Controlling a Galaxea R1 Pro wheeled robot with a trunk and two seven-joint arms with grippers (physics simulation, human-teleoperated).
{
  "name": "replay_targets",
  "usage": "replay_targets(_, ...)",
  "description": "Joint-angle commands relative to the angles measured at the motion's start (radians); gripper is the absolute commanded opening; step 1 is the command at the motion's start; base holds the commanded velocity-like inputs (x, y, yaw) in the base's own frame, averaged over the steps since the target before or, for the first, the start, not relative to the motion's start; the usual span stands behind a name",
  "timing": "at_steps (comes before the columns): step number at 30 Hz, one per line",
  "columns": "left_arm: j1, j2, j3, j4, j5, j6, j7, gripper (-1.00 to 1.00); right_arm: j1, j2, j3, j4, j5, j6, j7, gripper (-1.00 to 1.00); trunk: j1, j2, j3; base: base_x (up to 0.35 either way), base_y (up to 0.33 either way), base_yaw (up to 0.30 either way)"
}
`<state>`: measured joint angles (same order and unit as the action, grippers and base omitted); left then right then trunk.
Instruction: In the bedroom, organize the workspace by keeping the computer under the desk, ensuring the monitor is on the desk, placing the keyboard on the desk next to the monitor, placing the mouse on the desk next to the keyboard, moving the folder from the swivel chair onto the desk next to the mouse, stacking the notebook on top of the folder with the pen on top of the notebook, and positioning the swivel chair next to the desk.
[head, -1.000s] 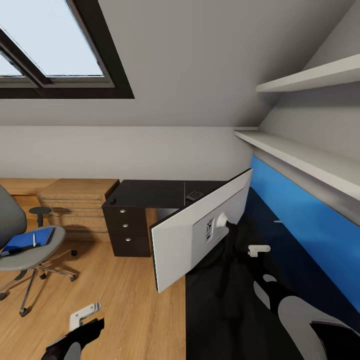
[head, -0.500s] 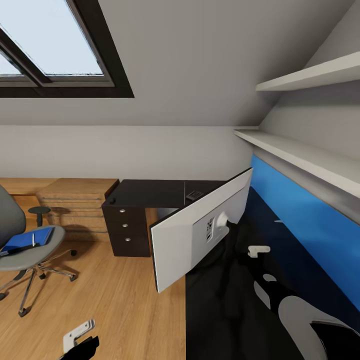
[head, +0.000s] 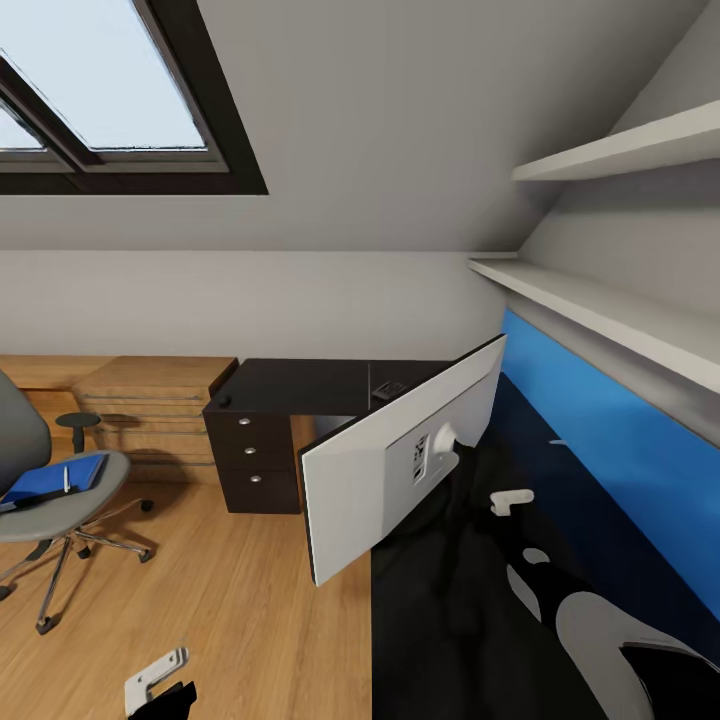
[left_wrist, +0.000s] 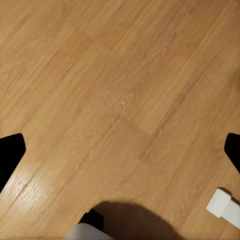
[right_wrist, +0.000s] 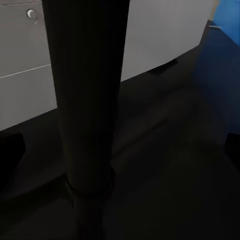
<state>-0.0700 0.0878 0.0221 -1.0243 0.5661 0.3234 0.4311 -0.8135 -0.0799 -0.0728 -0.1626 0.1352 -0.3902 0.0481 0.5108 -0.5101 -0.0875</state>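
1. At the near edge of the head view, the left gripper (head: 158, 678) hangs low over bare floor (left_wrist: 120, 90); its wrist view has the fingertips far apart with nothing between, so it is wide and empty.
2. On the desk (head: 440, 620), the right gripper (head: 511, 499) sits just behind the monitor (head: 400, 460); I cannot tell how wide it is. A careless push could tip the monitor off the edge.
3. Farther left, the chair (head: 50, 490) carries the folder (head: 50, 478) and pen (head: 68, 479); the pen could roll off if the chair is jolted.
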Motion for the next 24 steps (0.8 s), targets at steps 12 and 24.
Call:
replay_targets(12,-0.001,0.001,-0.001,-0.001,0.007,0.002,0.005,1.00,-0.001,0.012,-0.007,-0.002,0.007,-0.004,-0.018,1.00,0.000,-0.002,-0.002,0.000,0.000,0.000)
replay_targets(24,-0.001,0.001,-0.001,-0.001,0.007,0.002,0.002,1.00,-0.004,0.018,-0.006,-0.014,0.009,-0.001,-0.129,1.00,0.000,-0.002,-0.002,0.000,0.000,0.000)
